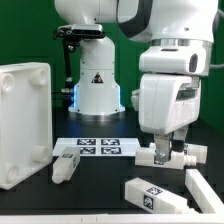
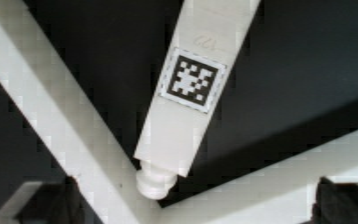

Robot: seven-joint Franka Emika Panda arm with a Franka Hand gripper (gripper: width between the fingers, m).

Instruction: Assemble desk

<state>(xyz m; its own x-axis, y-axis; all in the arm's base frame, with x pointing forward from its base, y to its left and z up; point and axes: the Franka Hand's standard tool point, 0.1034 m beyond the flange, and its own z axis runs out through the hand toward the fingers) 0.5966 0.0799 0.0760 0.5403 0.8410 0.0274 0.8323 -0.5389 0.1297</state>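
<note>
The desk's white rimmed tabletop panel stands tilted on its edge at the exterior view's left. White square legs with tag stickers lie loose on the dark table. One leg is beside the panel, another is at the front, and a plain white bar is at the front right. My gripper hangs open above the front leg. In the wrist view this tagged leg points its round peg toward my gripper. The dark fingertips stand wide apart and touch nothing.
The marker board lies flat in the middle, in front of the white robot base. Two more white bars cross the wrist view on either side of the tagged leg, close to the fingers.
</note>
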